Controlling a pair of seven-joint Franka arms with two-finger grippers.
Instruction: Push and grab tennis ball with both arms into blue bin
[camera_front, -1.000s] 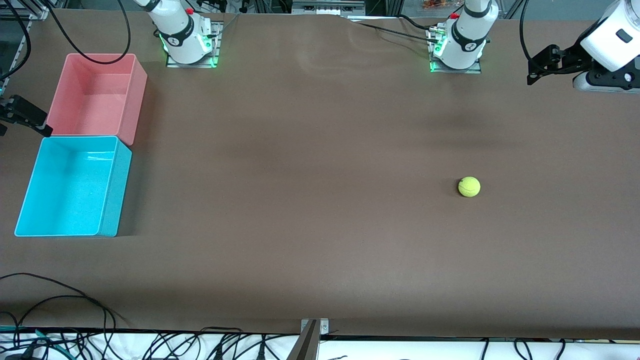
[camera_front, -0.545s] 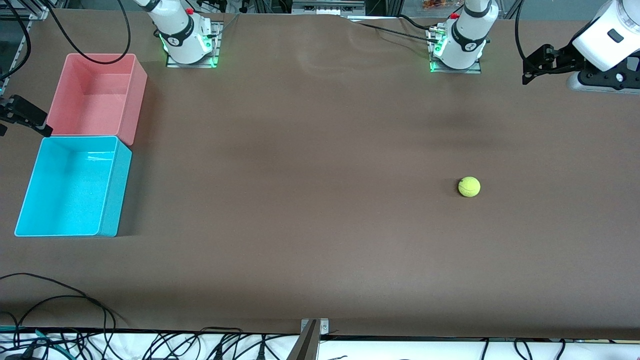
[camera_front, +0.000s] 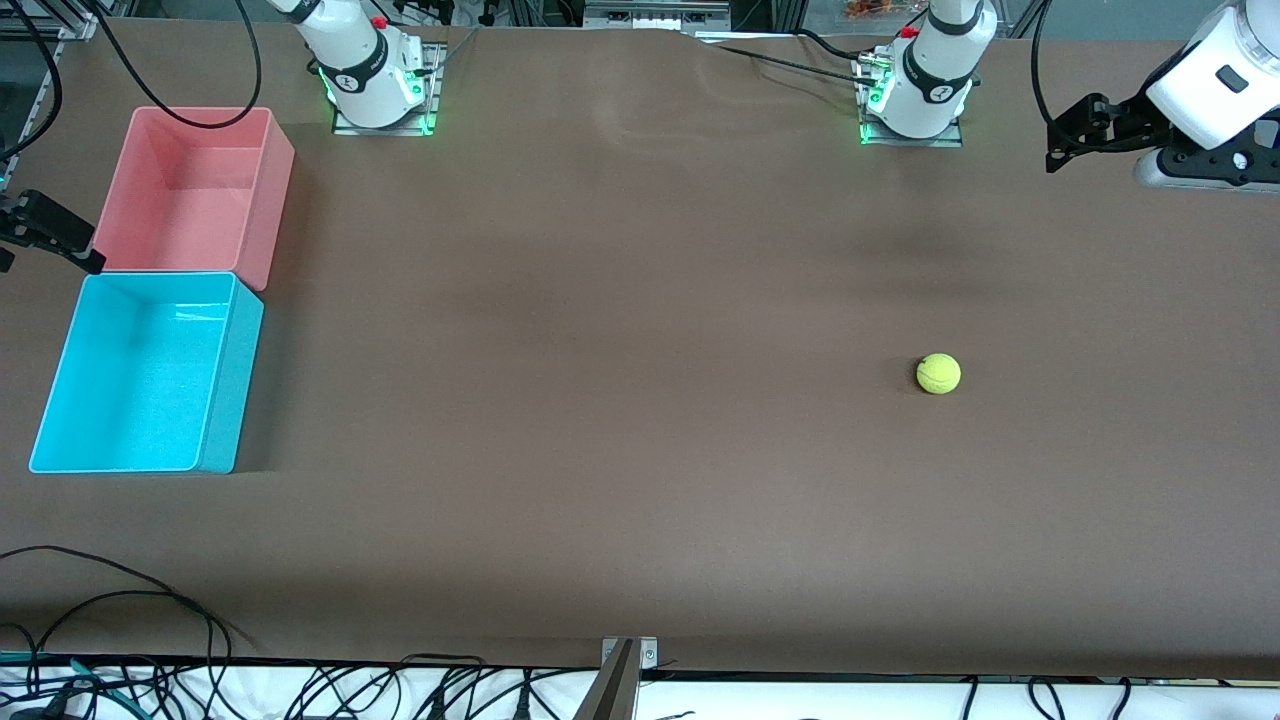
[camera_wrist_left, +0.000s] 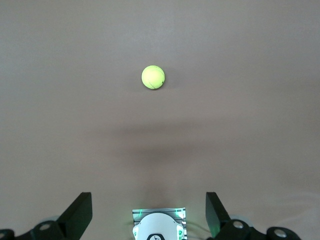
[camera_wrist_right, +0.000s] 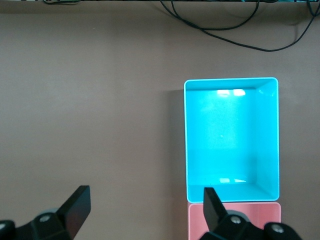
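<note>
**Yellow-green ball lies alone while both arms hang high**

Yellow-green and fuzzy, the small tennis ball (camera_front: 938, 373) rests on the brown table covering (camera_front: 620, 400), right of centre in the front view and toward the left arm's end of the table. Nothing touches it. It has not moved over the last second.

The cyan-blue rectangular plastic bin (camera_front: 215, 390) stands at the left edge of the front view, toward the right arm's end, well apart from the ball. The pink plastic bin of like size (camera_front: 270, 190) sits just beside it, farther from the front camera, their short walls almost touching. Both bins hold nothing.

The left gripper (camera_wrist_left: 149, 212) hangs in the air over the table near the left arm's white base (camera_front: 915, 95); in the left wrist view its two black fingers (camera_wrist_left: 80, 212) stand wide apart and released, with the ball on the table in the upper middle of that frame. At the upper right of the front view the left arm's white wrist (camera_front: 1215, 85) has shifted slightly since a second ago.

The right gripper (camera_wrist_right: 145, 210) hangs above the two bins, its black fingers (camera_wrist_right: 77, 205) likewise spread and holding nothing. In the right wrist view the blue bin fills the centre right. This arm waits.
</note>
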